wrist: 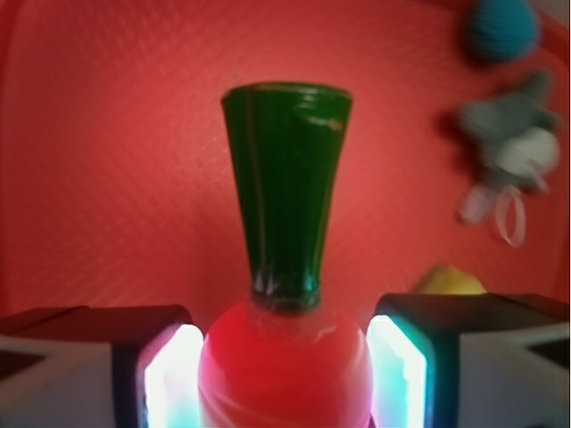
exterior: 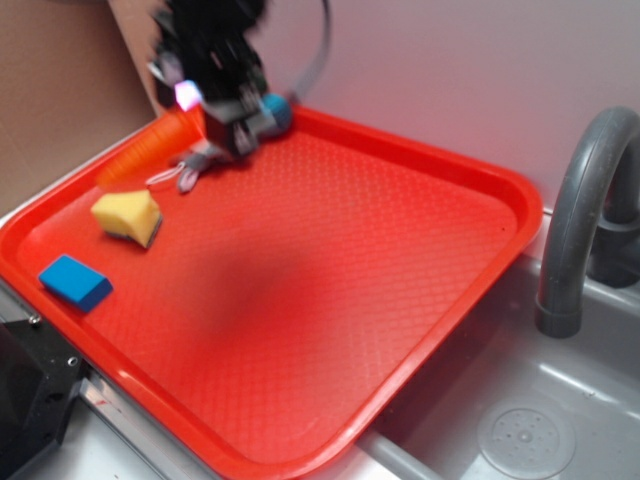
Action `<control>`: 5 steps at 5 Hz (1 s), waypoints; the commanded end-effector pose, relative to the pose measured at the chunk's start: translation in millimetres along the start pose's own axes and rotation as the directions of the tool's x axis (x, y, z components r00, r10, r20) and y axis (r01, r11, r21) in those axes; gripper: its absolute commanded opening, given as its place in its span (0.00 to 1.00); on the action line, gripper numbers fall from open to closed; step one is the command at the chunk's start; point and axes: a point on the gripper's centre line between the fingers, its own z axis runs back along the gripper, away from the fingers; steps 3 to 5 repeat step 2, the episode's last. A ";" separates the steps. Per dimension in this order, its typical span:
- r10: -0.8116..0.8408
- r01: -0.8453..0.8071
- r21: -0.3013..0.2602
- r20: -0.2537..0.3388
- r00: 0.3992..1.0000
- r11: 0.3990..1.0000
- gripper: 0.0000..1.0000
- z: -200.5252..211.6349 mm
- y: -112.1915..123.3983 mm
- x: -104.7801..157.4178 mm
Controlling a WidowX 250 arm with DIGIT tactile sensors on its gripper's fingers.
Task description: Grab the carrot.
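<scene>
The carrot [exterior: 150,150] is orange with a dark green stem and is held above the far left part of the red tray [exterior: 480,290]. My gripper [exterior: 215,125] holds it near its stem end, blurred in the exterior view. In the wrist view the carrot's orange top [wrist: 284,348] fills the gap between the two lit pads [wrist: 174,383], and both pads touch its sides. Its green stem [wrist: 285,196] points away from the gripper [wrist: 284,379]. The gripper is shut on the carrot.
On the tray are a yellow sponge [exterior: 127,215], a blue block [exterior: 75,282], a small grey plush toy [exterior: 190,170] and a blue ball [exterior: 275,112]. A grey faucet [exterior: 585,220] and sink [exterior: 520,420] stand to the right of the tray.
</scene>
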 end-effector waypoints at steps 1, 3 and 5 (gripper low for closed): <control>0.152 -0.139 -0.084 0.182 0.972 0.987 0.00 65.5 23.3 -44.6; 0.127 -0.112 -0.092 0.175 0.976 0.989 0.00 62.0 19.7 -53.5; 0.127 -0.112 -0.092 0.175 0.976 0.989 0.00 62.0 19.7 -53.5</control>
